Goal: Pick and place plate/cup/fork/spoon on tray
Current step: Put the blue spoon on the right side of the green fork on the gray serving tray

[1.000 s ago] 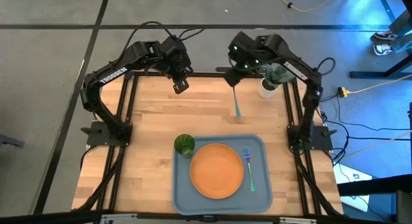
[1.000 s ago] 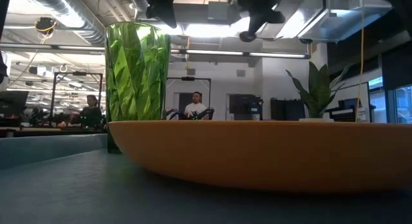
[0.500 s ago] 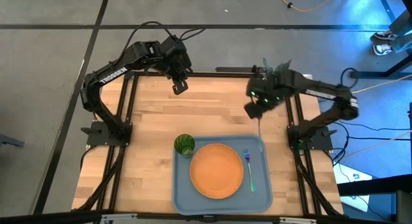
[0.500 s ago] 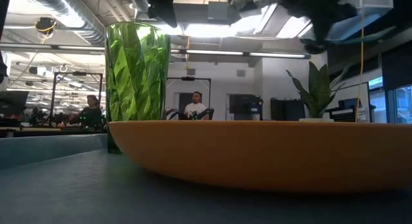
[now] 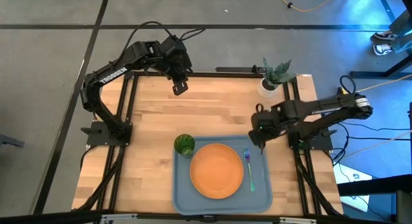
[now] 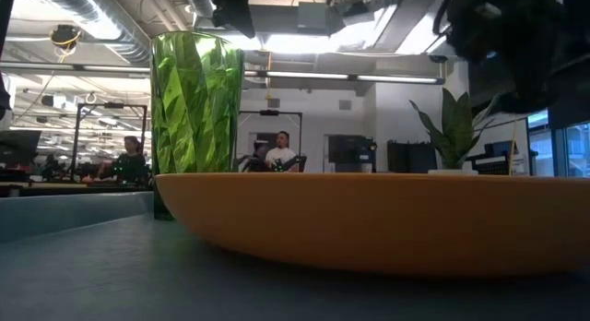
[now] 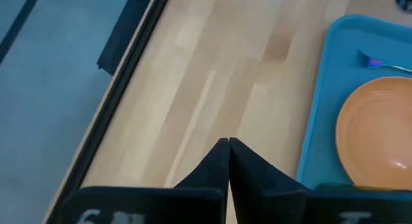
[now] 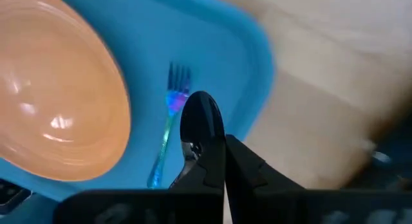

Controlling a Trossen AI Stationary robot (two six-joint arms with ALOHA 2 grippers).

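A pale wooden counter sits in a dark frame on a grey floor, and the low view looks past it into a lit workshop where a person sits far back among screens.

The spoon is the thing in hand. Its dark, rounded head stands up between the closed jaws of the right gripper, which hold it by the handle, and the head looks glossy and smooth. In the right wrist view it hangs over the tray, just beside the fork, which lies flat along the tray's right side with its purple head toward the far edge. In the high view the right gripper is at the tray's far right corner.

The plate fills the tray's middle and the cup stands upright in its far left corner, so by my reading the spoon is the last piece, and the step in hand is carrying it in.

The next move calls for lowering the spoon onto the bare strip between fork and tray rim, roughly parallel to the fork, then opening the jaws without nudging the fork or plate.

The left gripper waits over the far edge of the counter, its jaws closed on nothing. A potted plant stands at the far right corner.
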